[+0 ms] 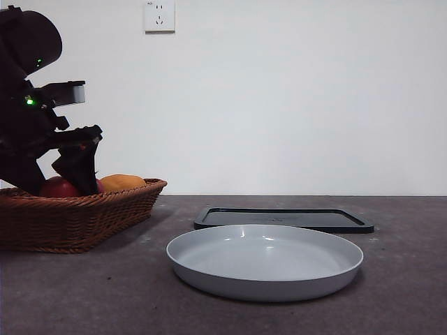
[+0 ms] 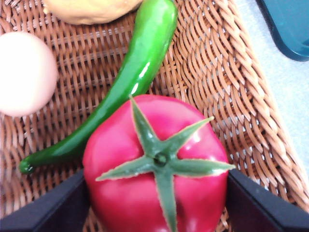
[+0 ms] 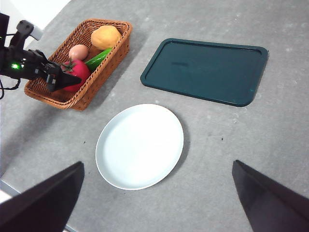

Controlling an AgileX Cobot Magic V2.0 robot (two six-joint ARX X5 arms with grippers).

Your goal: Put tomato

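Observation:
The tomato (image 2: 154, 164), glossy red with a green star-shaped stem, lies in the wicker basket (image 2: 231, 72) at the table's left. My left gripper (image 2: 157, 198) is down in the basket, one jaw pressed against each side of the tomato. In the front view the tomato (image 1: 59, 187) peeks over the basket rim (image 1: 84, 209) beside the dark left gripper (image 1: 73, 174). The right wrist view shows the same grasp on the tomato (image 3: 77, 72). High above the table, my right gripper (image 3: 158, 164) is open and holds nothing.
A green pepper (image 2: 135, 72), a pale pink fruit (image 2: 24, 72) and an orange fruit (image 2: 91, 9) share the basket. A grey plate (image 1: 265, 272) sits mid-table, with a dark tray (image 1: 286, 218) behind it.

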